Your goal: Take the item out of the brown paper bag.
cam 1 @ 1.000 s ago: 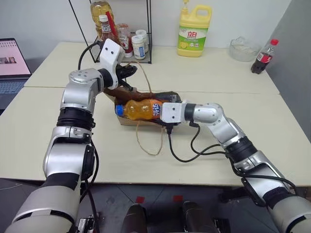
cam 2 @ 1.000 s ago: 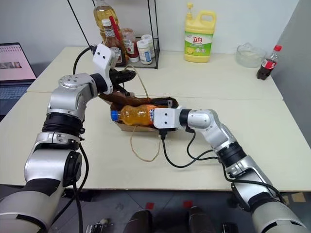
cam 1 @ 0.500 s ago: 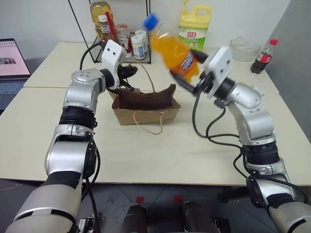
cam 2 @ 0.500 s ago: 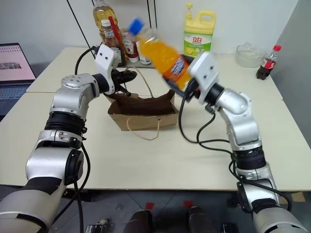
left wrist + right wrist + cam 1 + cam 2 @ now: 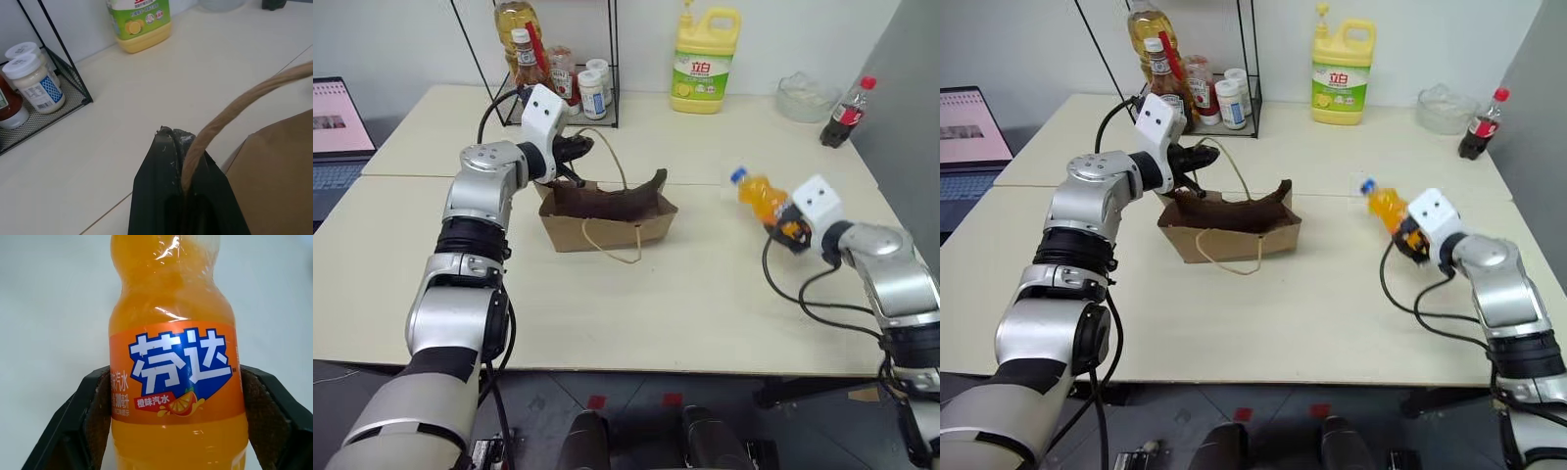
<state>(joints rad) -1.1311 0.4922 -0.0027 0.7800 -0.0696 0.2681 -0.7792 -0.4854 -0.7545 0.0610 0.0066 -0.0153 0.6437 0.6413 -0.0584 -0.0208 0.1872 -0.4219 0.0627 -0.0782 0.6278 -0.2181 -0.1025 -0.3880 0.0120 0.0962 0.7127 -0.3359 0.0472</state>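
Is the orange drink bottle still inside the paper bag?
No, the orange drink bottle is out, clamped in the right gripper off to one side of the brown paper bag.

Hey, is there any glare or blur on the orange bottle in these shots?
Right wrist view: bright glare streaks on the orange bottle above its label, which reads sharp between the right gripper fingers. Left eye view: the bottle looks slightly soft.

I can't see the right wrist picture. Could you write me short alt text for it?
A clear plastic bottle of orange drink, with an orange and blue label, is clamped at its sides between the right gripper's two black fingers. Behind it lies a pale tabletop.
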